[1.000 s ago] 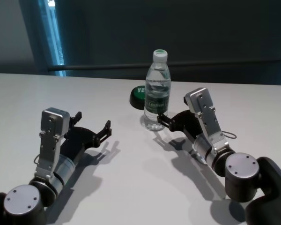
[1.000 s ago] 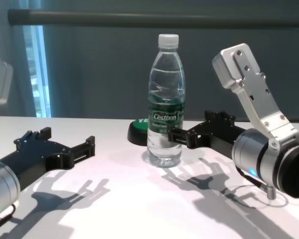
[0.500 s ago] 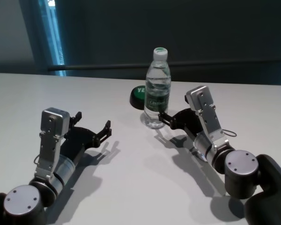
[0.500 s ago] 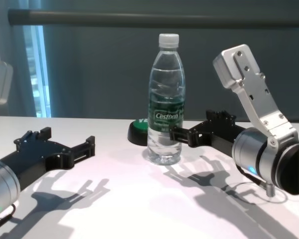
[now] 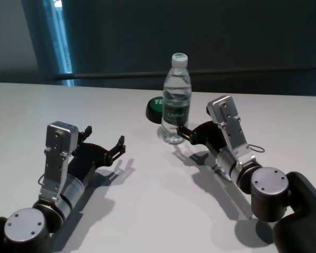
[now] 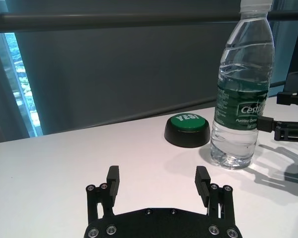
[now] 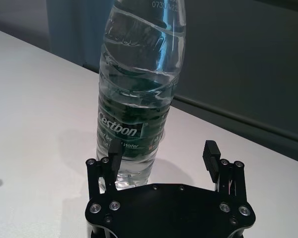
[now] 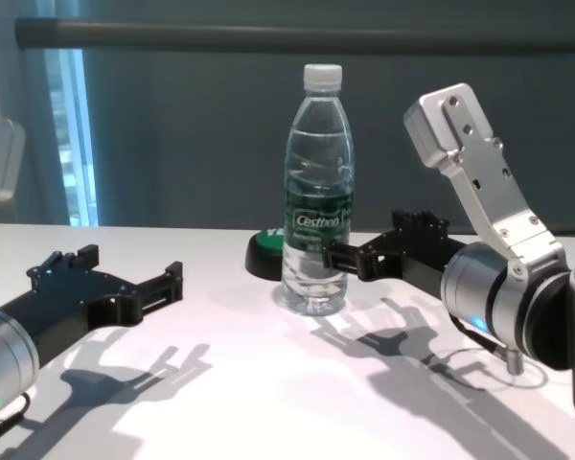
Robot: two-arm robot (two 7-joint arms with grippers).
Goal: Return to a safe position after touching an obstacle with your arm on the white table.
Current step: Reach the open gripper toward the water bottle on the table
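Near the middle of the glossy white counter [image 5: 147,211] stands the bottle [image 5: 176,100], upright, its long axis vertical: clear ribbed plastic, white screw cap, dark green label band, water inside. Just behind it lies a low black disc with a green top [image 5: 156,109]. The right jaws [image 5: 183,131] are open and empty, with one fingertip at the bottle's lower side, touching or a hair off; the wrist view does not settle which. The bottle lies straight ahead of those jaws and a little toward the robot's left, so the right arm is much the nearer. To reach safety, that arm would likely have to draw back along its own line, away from the bottle, since a sideways sweep could tip so tall and narrow a thing. The left jaws [image 5: 104,142] are open too, holding nothing, low over the counter and well apart from the bottle.
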